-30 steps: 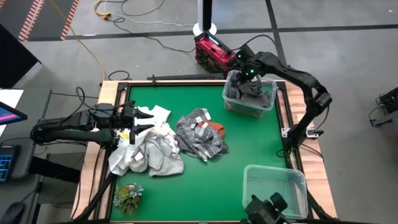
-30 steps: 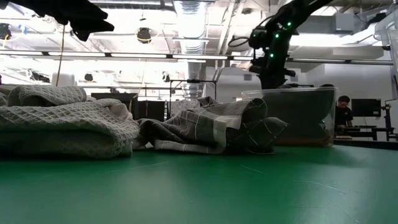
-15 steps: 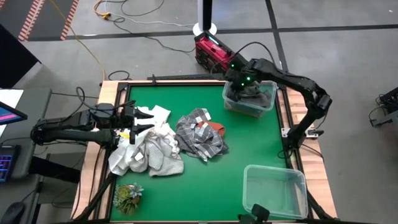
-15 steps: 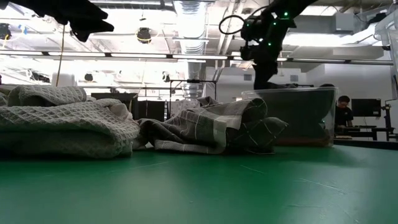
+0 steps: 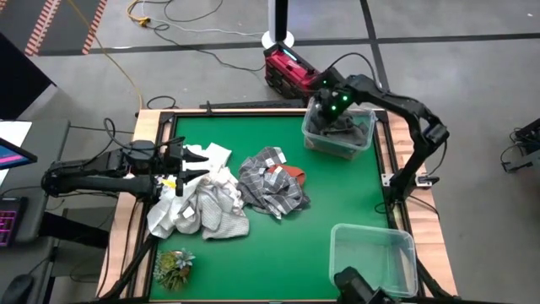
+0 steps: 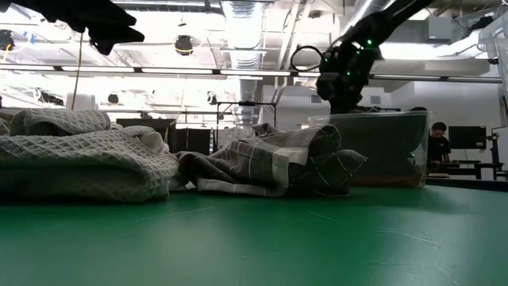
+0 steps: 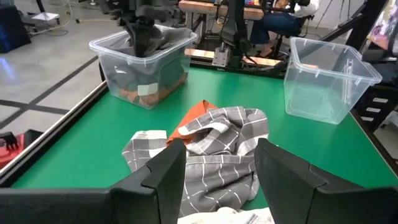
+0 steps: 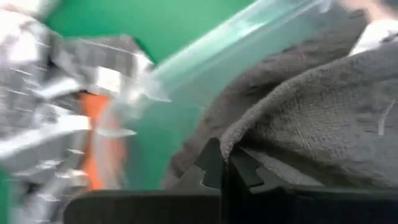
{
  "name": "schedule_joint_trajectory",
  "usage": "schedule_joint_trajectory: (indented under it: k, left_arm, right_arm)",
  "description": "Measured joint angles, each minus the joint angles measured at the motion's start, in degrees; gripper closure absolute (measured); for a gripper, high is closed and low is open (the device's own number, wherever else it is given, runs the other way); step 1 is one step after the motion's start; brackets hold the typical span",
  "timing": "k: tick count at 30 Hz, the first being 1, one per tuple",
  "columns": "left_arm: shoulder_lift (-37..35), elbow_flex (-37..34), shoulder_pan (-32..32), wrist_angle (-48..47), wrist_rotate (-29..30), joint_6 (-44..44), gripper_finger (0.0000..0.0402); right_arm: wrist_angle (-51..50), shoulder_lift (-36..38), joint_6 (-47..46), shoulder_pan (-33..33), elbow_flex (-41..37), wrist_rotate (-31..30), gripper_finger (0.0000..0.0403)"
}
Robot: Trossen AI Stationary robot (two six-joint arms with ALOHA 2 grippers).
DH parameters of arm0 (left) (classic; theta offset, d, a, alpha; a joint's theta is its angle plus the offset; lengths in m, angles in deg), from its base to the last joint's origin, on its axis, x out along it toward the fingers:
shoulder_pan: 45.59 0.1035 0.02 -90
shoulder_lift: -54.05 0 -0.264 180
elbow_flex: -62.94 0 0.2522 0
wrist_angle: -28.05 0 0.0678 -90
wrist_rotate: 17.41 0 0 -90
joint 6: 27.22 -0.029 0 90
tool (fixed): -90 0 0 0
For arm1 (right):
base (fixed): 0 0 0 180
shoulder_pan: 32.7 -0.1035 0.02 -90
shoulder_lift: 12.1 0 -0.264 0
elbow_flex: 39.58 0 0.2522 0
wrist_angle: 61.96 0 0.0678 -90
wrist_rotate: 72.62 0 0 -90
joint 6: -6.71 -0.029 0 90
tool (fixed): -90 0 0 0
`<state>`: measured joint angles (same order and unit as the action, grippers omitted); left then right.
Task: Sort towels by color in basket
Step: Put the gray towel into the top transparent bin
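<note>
High view: the right gripper [image 5: 335, 114] hangs over the far bin [image 5: 364, 143], which holds dark towels [image 5: 325, 128]; the left gripper [image 5: 187, 169] rests half-wide and empty over the pale towels [image 5: 202, 209]; the checked towel [image 5: 270, 190] hides most of the orange towel [image 5: 294, 174].

Low view: the heaps look limp and light; pinch a raised fold.

Left wrist view: orange shows low in that bin.

Right wrist view: jaws shut, seemingly on nothing, just above the grey cloth.
</note>
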<state>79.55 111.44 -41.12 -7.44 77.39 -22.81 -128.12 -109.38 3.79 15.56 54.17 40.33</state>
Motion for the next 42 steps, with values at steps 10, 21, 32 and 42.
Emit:
schedule_joint_trajectory:
  k: [10,21,32,42]
  left_arm:
    - [0.0,0.0,0.02,-0.67,0.02,0.78,0.0221]
    - [0.0,0.0,0.02,-1.65,0.04,1.44,0.0221]
    - [-0.02,0.0,0.02,-2.19,-0.06,1.96,0.0221]
    - [-0.01,0.0,0.0,-3.73,-1.49,1.15,0.0221]
  right_arm:
    - [3.22,-0.02,-6.43,0.59,-0.25,2.06,0.0377]
    - [5.17,0.95,-10.24,1.84,-0.25,0.59,0.0327]
    - [8.52,8.12,-16.03,3.47,-0.35,-1.74,0.0283]
    - [4.84,15.23,-11.66,4.38,-6.26,-6.94,0.0236]
